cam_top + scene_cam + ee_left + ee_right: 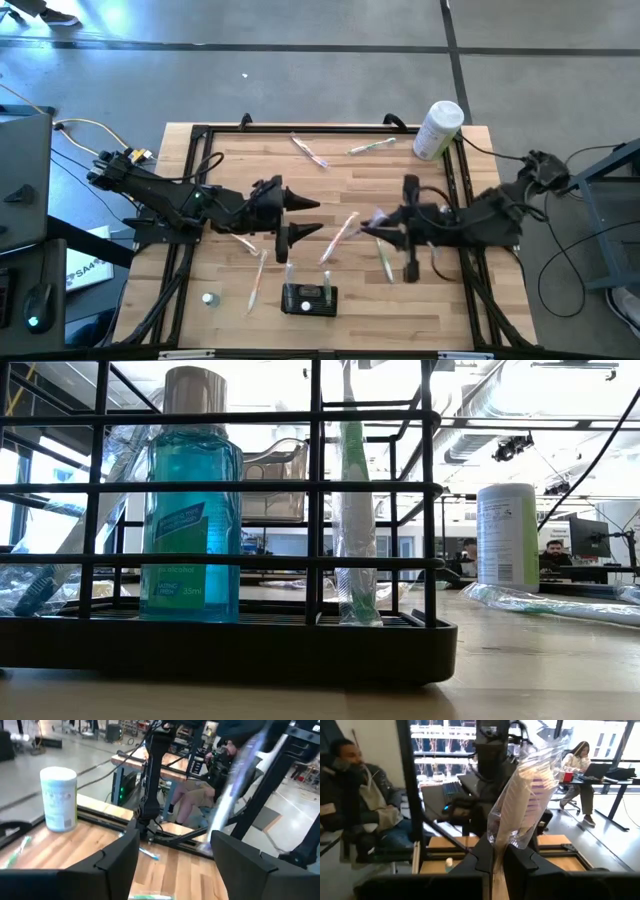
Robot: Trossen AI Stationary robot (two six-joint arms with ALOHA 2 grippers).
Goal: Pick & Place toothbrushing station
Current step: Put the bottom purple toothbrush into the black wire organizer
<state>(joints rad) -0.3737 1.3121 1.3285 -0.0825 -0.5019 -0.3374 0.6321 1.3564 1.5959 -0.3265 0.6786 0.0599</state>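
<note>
The toothbrushing station (pixel 308 298) is a low black rack near the table's front edge. Seen close up, the station (pixel 230 645) holds a blue mouthwash bottle (pixel 190 510) and an upright wrapped green toothbrush (pixel 355 510). Behind the station, at mid-table, my left gripper (pixel 316 217) stands open with nothing between its fingers (pixel 115 862). My right gripper (pixel 366 228) faces it, shut on a plastic-wrapped toothbrush (pixel 340 236). That toothbrush (pixel 520 805) rises from between the closed fingers, and the toothbrush (pixel 235 785) also slants past my left gripper (pixel 175 852).
A tall white container (pixel 437 130) stands at the back right corner. Several wrapped toothbrushes lie loose on the wood, among them one toothbrush (pixel 310 150) at the back and another toothbrush (pixel 257 278) left of the station. A small capped bottle stands front left. People sit beyond the table.
</note>
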